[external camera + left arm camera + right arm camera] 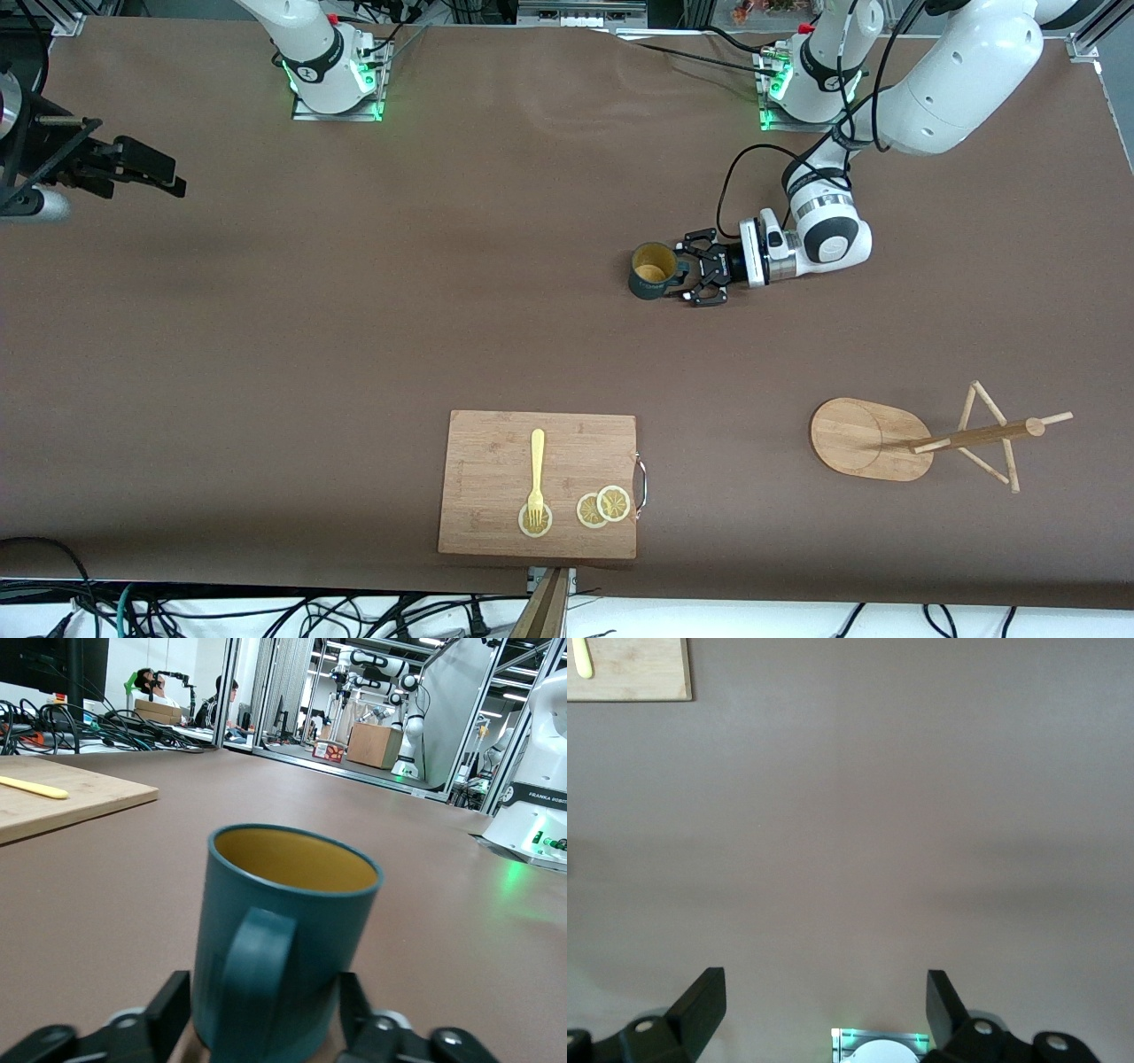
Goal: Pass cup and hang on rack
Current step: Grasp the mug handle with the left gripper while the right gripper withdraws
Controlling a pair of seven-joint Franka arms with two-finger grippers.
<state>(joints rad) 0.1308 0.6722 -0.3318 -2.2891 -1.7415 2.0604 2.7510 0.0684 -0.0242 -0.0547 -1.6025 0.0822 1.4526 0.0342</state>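
Note:
The dark teal cup (651, 270) stands upright on the brown table, its tan inside showing and its handle turned toward my left gripper (680, 275). In the left wrist view the cup (292, 930) fills the middle and my left gripper (261, 1014) is open, one finger on each side of the cup's handle with a small gap to each. The wooden rack (873, 439) stands nearer the front camera, at the left arm's end of the table. My right gripper (168, 177) is open and empty above the right arm's end of the table; the right wrist view (824, 1001) shows mostly bare table under it.
A wooden cutting board (496, 461) lies near the table's front edge, with a yellow fork (537, 470) and lemon slices (602, 507) on it. The board also shows in the left wrist view (62, 802) and the right wrist view (629, 673).

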